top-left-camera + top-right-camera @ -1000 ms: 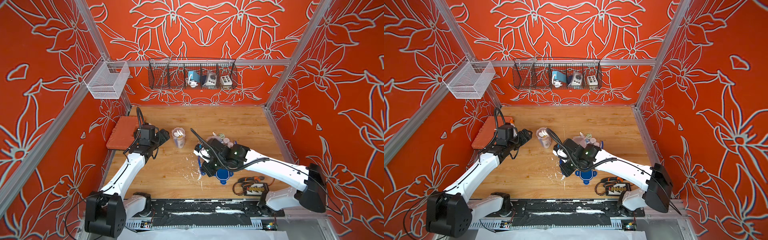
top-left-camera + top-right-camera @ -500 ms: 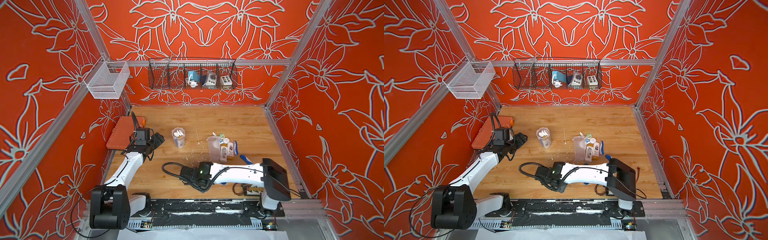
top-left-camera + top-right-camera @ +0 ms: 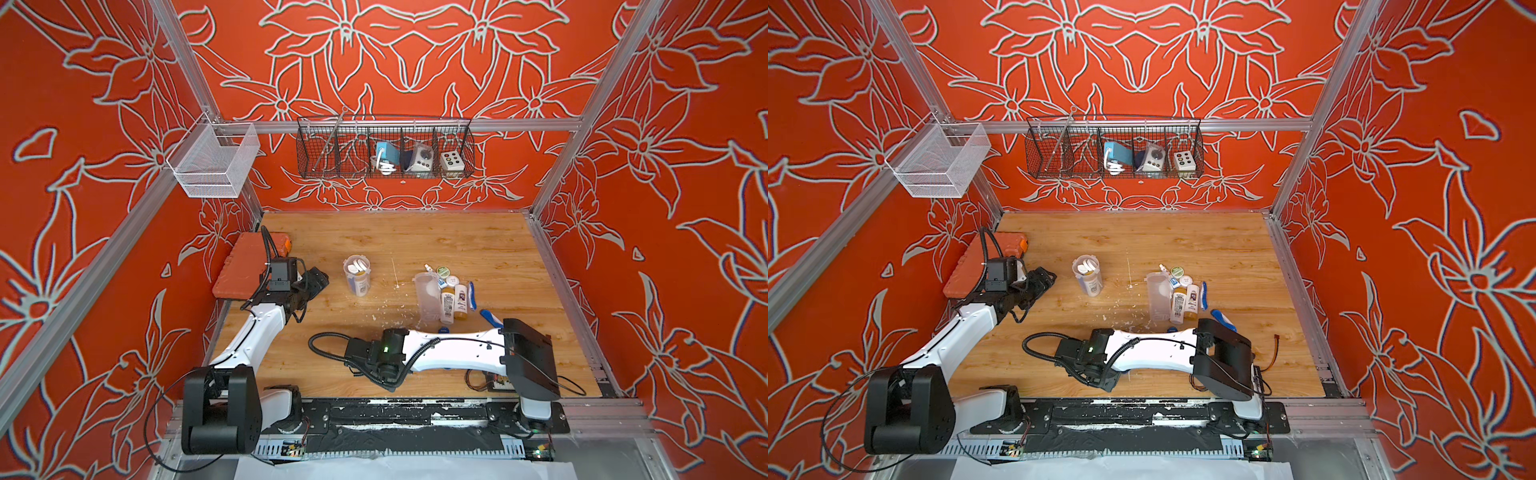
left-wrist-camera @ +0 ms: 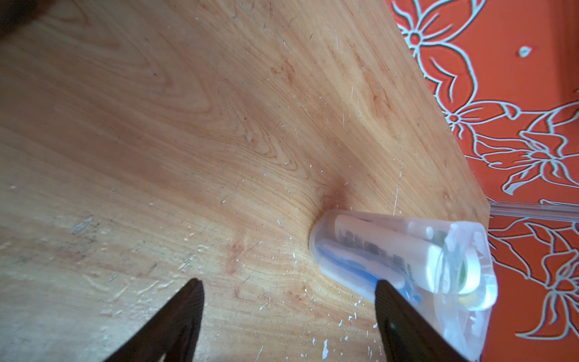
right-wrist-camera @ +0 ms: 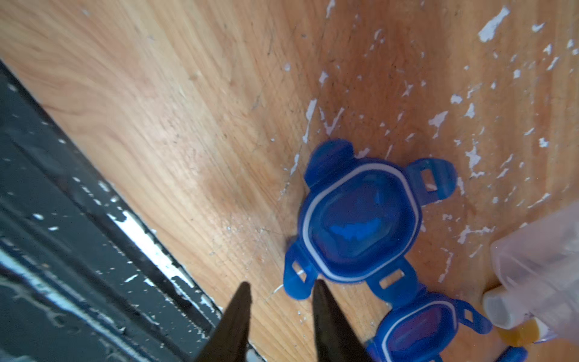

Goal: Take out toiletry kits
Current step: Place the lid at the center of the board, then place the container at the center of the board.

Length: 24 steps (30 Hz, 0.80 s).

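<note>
Biggest change from a second back is the right arm [image 3: 457,353]. It was stretched out over the middle of the tabletop [image 3: 415,241], and now it lies folded across the front edge. That uncovers the spilled kit [image 3: 453,297]: white bottles, an amber one, a green tin [image 3: 442,271] and a blue toothbrush [image 3: 471,295]. They lie on the tabletop just beside the second tub [image 3: 424,297], which lies on its side and looks empty. The left tool [image 3: 316,279] has backed off a touch from the first tub [image 3: 358,286], and that tub hasn't budged.

In both top views we only get white caps at the first tub's mouth. The left wrist view shows the packed kit [image 4: 385,249] through the wall: a white labelled bottle, something blue, a green-and-white tin. It also shows the left tool spread wide with nothing between its fingers, and the tub near but off to one side.

The right tool [image 5: 281,283] sits tucked under its wrist in the top views, so we can't read it there. The right wrist view shows its fingers a little apart, holding nothing, with two blue lids [image 5: 358,219] on the tabletop just ahead. The top views hide those almost wholly under that arm.
</note>
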Tool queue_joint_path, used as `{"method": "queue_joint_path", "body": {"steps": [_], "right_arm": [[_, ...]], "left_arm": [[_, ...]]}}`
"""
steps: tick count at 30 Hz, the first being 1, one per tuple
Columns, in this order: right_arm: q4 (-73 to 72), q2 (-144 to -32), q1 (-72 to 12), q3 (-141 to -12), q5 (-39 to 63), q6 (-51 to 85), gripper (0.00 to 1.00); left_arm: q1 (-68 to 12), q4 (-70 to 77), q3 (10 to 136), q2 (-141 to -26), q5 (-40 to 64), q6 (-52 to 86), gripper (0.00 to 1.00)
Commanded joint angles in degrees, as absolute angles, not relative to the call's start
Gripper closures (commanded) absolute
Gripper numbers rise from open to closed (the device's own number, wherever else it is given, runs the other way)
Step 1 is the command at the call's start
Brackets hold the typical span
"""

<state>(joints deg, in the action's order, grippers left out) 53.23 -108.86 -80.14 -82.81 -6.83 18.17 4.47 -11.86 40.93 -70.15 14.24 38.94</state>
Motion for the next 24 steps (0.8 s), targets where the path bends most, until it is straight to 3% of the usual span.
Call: {"method": "queue_joint_path", "body": {"steps": [1, 7, 10, 12, 17, 24], "right_arm": [[51.59, -102.85, -78.46, -84.01, -3.78, 20.18, 0.53], [39.45, -87.76, -71.25, -75.7, -9.15, 19.6, 0.43], [27.61, -83.69, -65.7, -69.26, -13.3, 19.29, 0.23], [22.9, -85.28, -60.77, -69.54, -8.85, 18.16, 0.12], [17.04, -97.61, -54.75, -76.45, 3.62, 10.98, 0.09], [0.67, -105.8, -54.49, -75.2, 1.94, 6.6, 0.04]], "left_arm": [[4.75, -10.81, 41.34, -70.64, 16.13, 38.83, 0.19], [4.7, -9.62, 45.47, -76.04, 20.52, 38.62, 0.21], [4.75, -8.38, 49.58, -80.77, 22.21, 38.49, 0.22], [4.75, -6.78, 52.16, -83.91, 24.0, 39.07, 0.22], [4.76, -2.75, 57.28, -91.64, 28.12, 40.43, 0.25], [4.69, -0.12, 61.87, -103.87, 36.21, 41.38, 0.37]]}}
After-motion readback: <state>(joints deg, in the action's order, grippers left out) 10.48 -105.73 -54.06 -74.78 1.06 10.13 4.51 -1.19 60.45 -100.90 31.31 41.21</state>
